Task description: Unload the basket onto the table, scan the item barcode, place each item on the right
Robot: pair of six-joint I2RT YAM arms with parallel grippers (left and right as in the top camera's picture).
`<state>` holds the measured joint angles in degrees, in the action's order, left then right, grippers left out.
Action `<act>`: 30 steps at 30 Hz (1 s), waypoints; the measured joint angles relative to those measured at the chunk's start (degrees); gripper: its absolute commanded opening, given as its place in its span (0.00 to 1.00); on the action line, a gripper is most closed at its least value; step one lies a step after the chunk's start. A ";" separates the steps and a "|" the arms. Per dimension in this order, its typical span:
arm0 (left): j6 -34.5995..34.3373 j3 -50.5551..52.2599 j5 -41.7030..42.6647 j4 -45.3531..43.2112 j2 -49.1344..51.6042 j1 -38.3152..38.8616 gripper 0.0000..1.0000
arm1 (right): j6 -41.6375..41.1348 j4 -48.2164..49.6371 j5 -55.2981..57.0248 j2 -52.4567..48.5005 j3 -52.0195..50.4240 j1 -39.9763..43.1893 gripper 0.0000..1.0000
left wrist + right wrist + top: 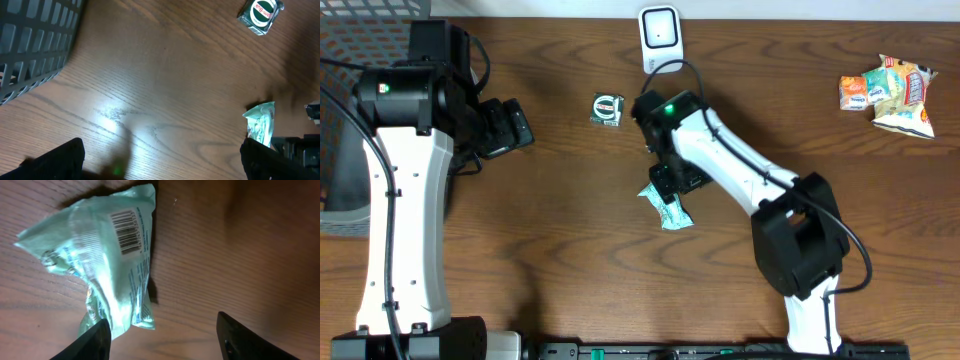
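Observation:
A pale green snack packet lies flat on the wooden table, its barcode facing up. My right gripper hovers just above it, open, and its left finger is at the packet's lower edge. From overhead the packet pokes out beneath that gripper. The white scanner stands at the table's far edge, above the right arm. My left gripper is open over bare wood at the left, and its own view shows the packet off to the right.
A small green-and-white packet lies between the two grippers, near the scanner. Several snack packets are piled at the far right. A grey plastic basket stands at the left edge, behind the left arm.

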<state>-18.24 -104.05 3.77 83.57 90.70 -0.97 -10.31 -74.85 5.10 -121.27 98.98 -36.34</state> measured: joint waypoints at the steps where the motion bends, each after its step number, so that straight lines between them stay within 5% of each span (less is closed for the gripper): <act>1: 0.00 0.00 0.00 0.00 0.00 0.00 0.98 | -0.46 0.72 1.42 0.46 0.00 -1.01 0.62; 21: 0.00 0.00 0.00 0.00 0.00 0.00 0.98 | -3.67 19.41 19.54 0.81 -13.86 -15.41 0.56; 30: 0.00 0.00 0.00 0.02 0.00 0.00 0.98 | -3.41 24.59 23.74 1.62 -19.02 -14.38 0.14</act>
<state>-18.24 -104.05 3.77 83.59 90.70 -0.97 -13.72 -50.26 28.84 -119.66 79.96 -50.72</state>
